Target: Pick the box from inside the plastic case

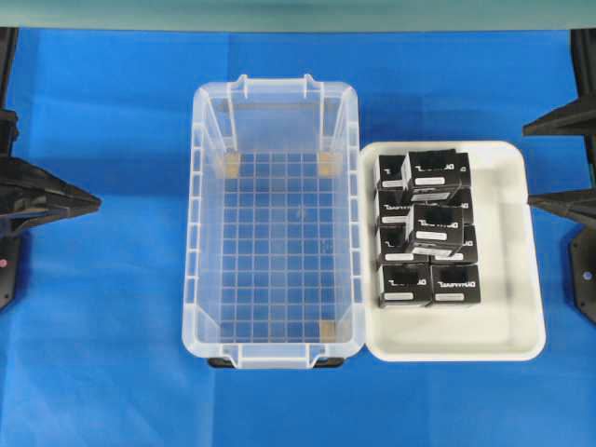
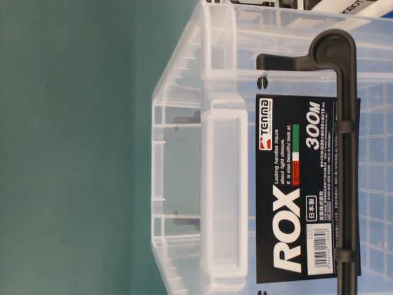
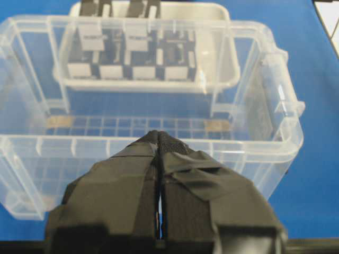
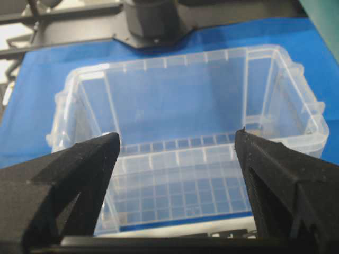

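The clear plastic case (image 1: pixel 191 233) stands in the middle of the blue cloth. Its grid floor is bare and no box shows inside it. The case also shows in the left wrist view (image 3: pixel 254 151), the right wrist view (image 4: pixel 185 61) and the table-level view (image 2: pixel 218 160). My left gripper (image 1: pixel 93 200) is shut and empty, left of the case and pointing at its side wall (image 3: pixel 160 135). My right gripper (image 1: pixel 533 165) is open and empty at the far right, beyond the tray (image 4: pixel 177 138).
A shallow white tray (image 1: pixel 507 279) sits against the case's right side with several identical black cartons (image 1: pixel 433 228), two stacked on top. They show through the case in the left wrist view (image 3: pixel 132 53). A black ROX label (image 2: pixel 295 190) and black handle mark the case's near end.
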Available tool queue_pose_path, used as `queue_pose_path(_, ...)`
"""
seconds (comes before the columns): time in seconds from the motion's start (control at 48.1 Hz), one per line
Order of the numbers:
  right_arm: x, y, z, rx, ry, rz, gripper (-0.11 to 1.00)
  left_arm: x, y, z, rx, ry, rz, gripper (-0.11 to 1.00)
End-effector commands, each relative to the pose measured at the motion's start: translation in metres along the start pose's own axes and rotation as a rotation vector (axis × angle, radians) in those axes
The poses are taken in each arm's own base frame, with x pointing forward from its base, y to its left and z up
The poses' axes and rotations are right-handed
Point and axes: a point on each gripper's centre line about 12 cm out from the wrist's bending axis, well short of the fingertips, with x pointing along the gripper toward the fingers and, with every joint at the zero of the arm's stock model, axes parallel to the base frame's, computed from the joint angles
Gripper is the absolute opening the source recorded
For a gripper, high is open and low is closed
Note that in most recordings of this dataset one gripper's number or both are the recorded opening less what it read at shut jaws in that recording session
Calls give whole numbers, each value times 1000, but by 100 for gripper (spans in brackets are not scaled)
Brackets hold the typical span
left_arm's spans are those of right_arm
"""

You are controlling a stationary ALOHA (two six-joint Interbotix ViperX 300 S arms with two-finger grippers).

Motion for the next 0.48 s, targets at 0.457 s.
queue_pose_path(0.457, -8, 1, -1, 3, -29, 2, 91, -8, 1, 6, 2, -92, 3, -4)
